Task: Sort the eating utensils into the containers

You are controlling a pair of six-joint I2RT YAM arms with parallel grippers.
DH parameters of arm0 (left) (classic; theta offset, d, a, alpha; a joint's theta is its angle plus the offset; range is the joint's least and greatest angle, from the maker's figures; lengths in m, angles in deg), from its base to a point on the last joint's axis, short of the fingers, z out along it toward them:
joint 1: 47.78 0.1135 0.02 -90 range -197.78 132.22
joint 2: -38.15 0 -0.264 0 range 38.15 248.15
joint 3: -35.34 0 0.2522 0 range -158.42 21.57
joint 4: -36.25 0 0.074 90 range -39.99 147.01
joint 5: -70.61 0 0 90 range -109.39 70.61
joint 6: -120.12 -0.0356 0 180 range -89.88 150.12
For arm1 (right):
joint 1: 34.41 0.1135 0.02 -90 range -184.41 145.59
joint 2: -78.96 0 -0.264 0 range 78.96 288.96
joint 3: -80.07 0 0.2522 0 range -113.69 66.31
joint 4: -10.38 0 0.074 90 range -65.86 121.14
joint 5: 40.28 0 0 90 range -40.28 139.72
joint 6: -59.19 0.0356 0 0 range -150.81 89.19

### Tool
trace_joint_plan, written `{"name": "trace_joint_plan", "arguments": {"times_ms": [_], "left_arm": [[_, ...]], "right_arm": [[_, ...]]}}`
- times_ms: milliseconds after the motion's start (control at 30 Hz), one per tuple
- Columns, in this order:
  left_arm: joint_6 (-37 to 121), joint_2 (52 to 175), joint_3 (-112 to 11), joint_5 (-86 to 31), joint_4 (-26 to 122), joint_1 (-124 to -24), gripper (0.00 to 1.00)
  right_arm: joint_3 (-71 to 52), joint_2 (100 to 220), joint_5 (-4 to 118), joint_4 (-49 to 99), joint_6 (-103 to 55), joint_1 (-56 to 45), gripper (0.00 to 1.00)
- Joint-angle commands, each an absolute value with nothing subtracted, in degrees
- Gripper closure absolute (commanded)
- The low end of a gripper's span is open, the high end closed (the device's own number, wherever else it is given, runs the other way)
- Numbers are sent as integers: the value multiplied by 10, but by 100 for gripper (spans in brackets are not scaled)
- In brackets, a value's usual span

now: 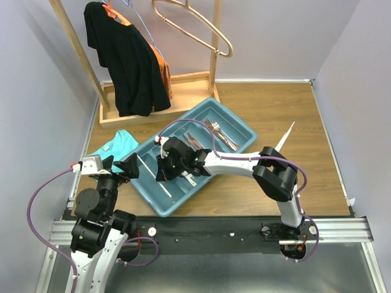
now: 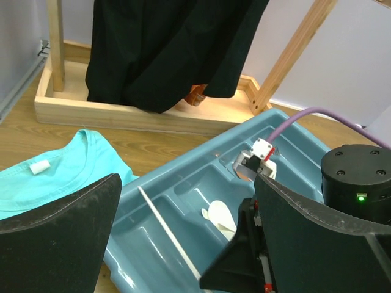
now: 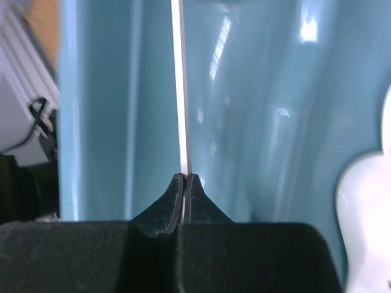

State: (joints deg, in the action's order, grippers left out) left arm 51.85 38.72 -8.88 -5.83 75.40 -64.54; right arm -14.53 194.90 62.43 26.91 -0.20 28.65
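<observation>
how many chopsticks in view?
2. One chopstick lies in the tray, along its left side, at the tips of the right gripper. The other lies on the table right of the tray; it may be a pair. More could hide under the right arm.

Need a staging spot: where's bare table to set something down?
Bare table back right, between tray, loose chopstick and right wall. Left side crowded: teal shirt, wooden rack, left hand; right hand is at another chopstick inside the tray.

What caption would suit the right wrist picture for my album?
Right claw at a pale chopstick, blue tray behind it, white spoon at the right edge.
</observation>
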Motion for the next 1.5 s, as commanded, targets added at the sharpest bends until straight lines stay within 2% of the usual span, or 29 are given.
{"name": "trace_joint_plan", "arguments": {"times_ms": [0, 167, 267, 300, 367, 400, 500, 700, 767, 1167, 1333, 1467], "left_arm": [[505, 297, -95, -38, 742, -633, 1], [502, 291, -98, -48, 743, -622, 1], [502, 291, -98, -51, 742, -618, 1], [502, 290, -98, -52, 741, -616, 1], [500, 291, -98, -52, 739, -613, 1], [500, 291, -97, -52, 739, -613, 1], [501, 294, -96, -57, 737, -611, 1], [502, 298, -95, -59, 737, -611, 1], [501, 299, -93, -63, 737, -611, 1], [502, 301, -91, -64, 735, -610, 1], [502, 301, -90, -65, 735, -610, 1], [502, 303, -90, -64, 736, -610, 1]], "right_arm": [[-196, 1972, 627, 388, -15, 290, 94], [-189, 1967, 657, 429, -21, 295, 92], [-175, 1952, 672, 442, -33, 298, 86], [-170, 1945, 674, 443, -40, 300, 78], [-162, 1922, 678, 437, -44, 300, 72], [-159, 1912, 677, 433, -45, 300, 63], [-153, 1873, 657, 427, -53, 300, 46], [-143, 1779, 457, 451, -58, 287, 32], [-133, 1759, 386, 472, -51, 269, 31], [83, 1557, 202, 504, 25, -18, 31], [151, 1519, 193, 498, 26, -122, 31], [196, 1514, 254, 469, 22, -183, 33]]}}
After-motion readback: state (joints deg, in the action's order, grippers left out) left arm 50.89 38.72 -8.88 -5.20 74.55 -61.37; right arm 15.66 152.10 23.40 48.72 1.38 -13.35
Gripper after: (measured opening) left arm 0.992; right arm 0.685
